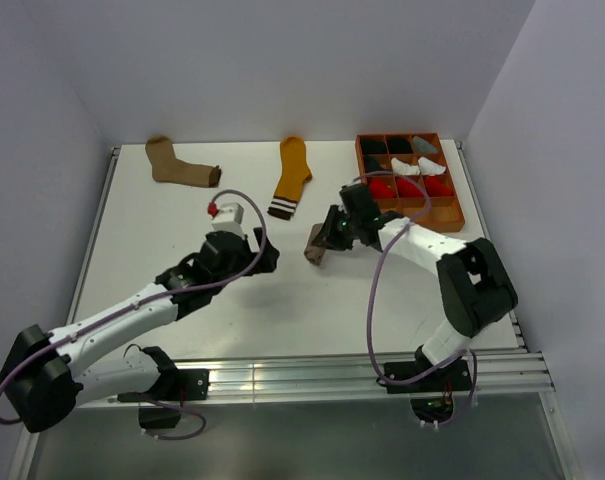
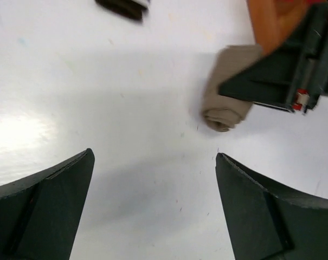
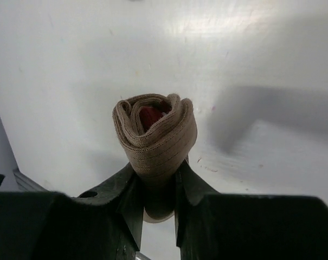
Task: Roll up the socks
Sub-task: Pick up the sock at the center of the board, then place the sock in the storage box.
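Observation:
A light brown sock (image 3: pixel 155 135), rolled into a tight bundle with red showing at its core, sits between the pads of my right gripper (image 3: pixel 157 184), which is shut on it. From above, that rolled sock (image 1: pixel 315 251) hangs at the right gripper (image 1: pixel 324 241) near the table's middle. My left gripper (image 1: pixel 269 258) stands wide open and empty a little to the left; in its own view the roll (image 2: pixel 226 97) lies ahead of the left gripper (image 2: pixel 155 162). A tan sock with a dark cuff (image 1: pixel 179 166) and a mustard sock with a striped cuff (image 1: pixel 291 176) lie flat at the back.
An orange compartment tray (image 1: pixel 452 212) at the back right holds red, white, black and grey sock bundles, just behind the right gripper. A raised rim runs along the white table's left edge (image 1: pixel 92 230).

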